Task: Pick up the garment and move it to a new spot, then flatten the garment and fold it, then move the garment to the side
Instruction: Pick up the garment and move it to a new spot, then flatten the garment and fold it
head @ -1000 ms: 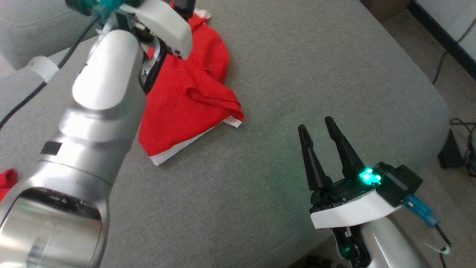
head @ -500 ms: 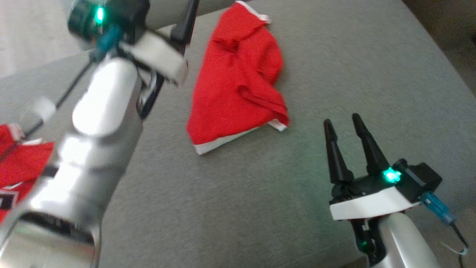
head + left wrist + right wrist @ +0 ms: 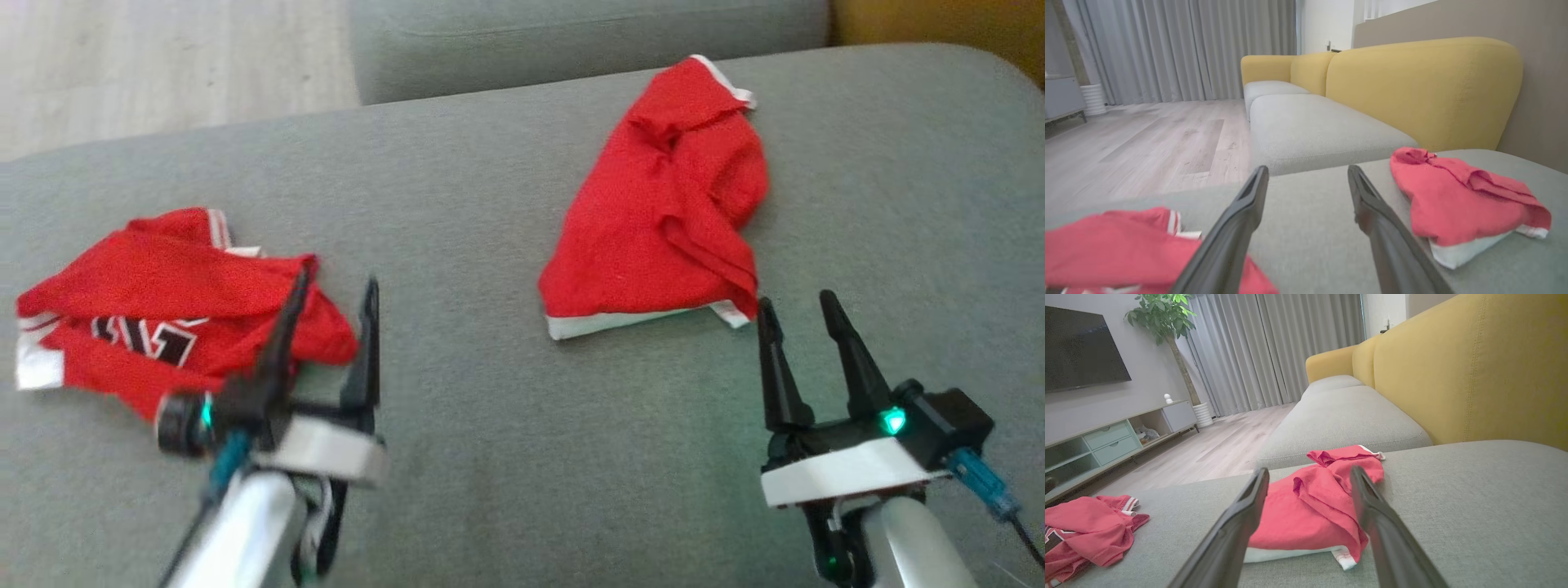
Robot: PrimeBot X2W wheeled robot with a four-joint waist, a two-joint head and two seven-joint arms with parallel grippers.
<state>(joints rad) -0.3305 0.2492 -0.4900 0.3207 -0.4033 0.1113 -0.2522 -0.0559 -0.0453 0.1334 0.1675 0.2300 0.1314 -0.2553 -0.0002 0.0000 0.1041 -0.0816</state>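
Just beyond the fingertips of the right gripper (image 3: 794,300), slightly toward its left finger: the folded red garment (image 3: 653,237), white hem nearest, lying flat on the grey sofa cushion (image 3: 490,457). Left fingertip close to the corner of that hem; touching or not, impossible to tell. Spread wide, fingers pointing away from the robot, with nothing gripped. Seen along those same fingers in the right wrist view, red cloth straight ahead and low between them, a rumpled fold on top, hem toward the gripper. Left gripper (image 3: 339,275) likewise fully spread and empty, hovering above the cushion. Directly under and beyond its left finger, a crumpled red jersey (image 3: 147,286) with black lettering and white-striped trim, reaching off to the gripper's left; contact with the finger unclear through the blur. Well off to the right of the left gripper, the folded garment again, with bare grey fabric between the two pieces of clothing. Far ahead of both grippers, past the cushion's edge: a second grey seat cushion (image 3: 1306,126), a yellow backrest (image 3: 1474,375) to the right, pale wooden floor (image 3: 1147,139) to the left, grey curtains (image 3: 1274,347) at the very back of the room.
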